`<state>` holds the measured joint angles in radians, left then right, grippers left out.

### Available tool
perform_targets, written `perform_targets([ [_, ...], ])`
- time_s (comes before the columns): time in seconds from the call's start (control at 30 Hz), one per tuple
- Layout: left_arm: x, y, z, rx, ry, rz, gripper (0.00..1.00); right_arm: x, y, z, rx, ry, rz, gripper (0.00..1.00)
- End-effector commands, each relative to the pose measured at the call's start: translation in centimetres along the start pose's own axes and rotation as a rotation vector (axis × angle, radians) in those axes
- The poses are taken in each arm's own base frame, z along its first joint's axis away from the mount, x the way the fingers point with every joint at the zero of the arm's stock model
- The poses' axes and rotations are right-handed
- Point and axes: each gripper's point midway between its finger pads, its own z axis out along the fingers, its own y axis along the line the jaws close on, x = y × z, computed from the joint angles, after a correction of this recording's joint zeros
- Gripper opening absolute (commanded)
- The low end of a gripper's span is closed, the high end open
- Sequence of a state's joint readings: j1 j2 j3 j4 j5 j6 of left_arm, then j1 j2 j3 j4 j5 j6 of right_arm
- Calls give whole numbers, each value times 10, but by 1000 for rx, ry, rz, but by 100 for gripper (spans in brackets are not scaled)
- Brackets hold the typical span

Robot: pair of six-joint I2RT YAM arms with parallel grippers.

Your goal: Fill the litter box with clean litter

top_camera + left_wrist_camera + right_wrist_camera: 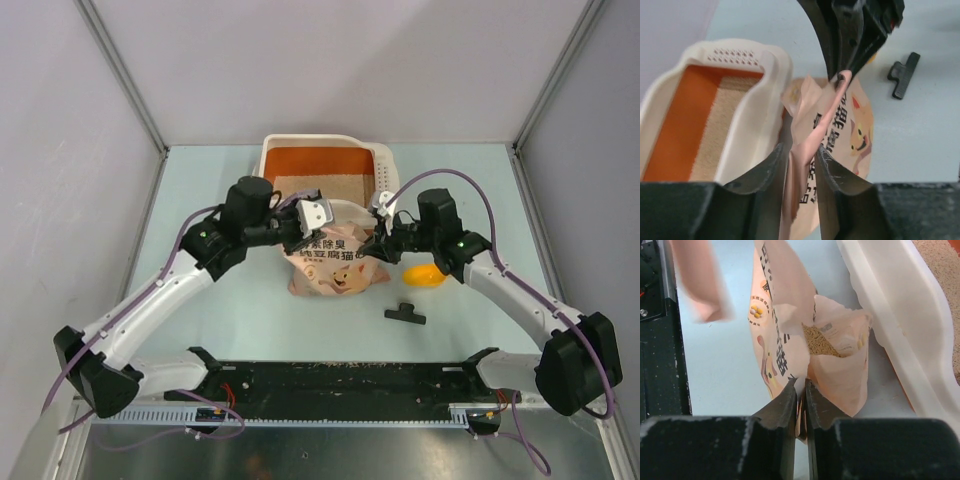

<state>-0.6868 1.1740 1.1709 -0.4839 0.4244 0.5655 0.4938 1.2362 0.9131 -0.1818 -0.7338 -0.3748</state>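
Checking grips first: right gripper [800, 386] has its fingers closed to a thin slit on the rim film of the pink litter bag [335, 270], at one side of the open mouth. The left gripper [800, 156] straddles the other side of the rim. Its fingers stand a little apart with bunched film filling the gap, so I can't tell if that's a real pinch or just contact. The bag sits on the table [200, 230] with its top against the near wall of the litter box [322, 143]. Clean litter [715, 135] shows as a pale beige layer on the box floor, and more is visible inside the bag mouth. An orange scoop [424, 275] and a small black clip [404, 314] lie to the right, apart from the bag. On handling, I judge the film thin, soft and probably slick, with no stiffness, and the loose fill will likely shift and sag the bag when lifted. I'd hold doubled film at both mouth corners, deep in the jaws, and confirm the left pinch before tipping, since a one-sided hold could fold the mouth shut or spill onto the table.
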Motion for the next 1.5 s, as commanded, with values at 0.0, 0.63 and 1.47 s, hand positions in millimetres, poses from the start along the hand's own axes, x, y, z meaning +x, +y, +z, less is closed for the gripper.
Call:
perform_targets([
  [0.0, -74, 30, -25, -84, -168, 38, 41, -8, -7, 4, 19, -36, -38, 13],
  [0.63, 20, 131, 75, -96, 55, -111, 19, -7, -21, 5, 63, -63, -18, 12],
  [1.47, -1, 50, 128, 357, -111, -278, 9, -8, -45, -6, 109, -51, -33, 14],
])
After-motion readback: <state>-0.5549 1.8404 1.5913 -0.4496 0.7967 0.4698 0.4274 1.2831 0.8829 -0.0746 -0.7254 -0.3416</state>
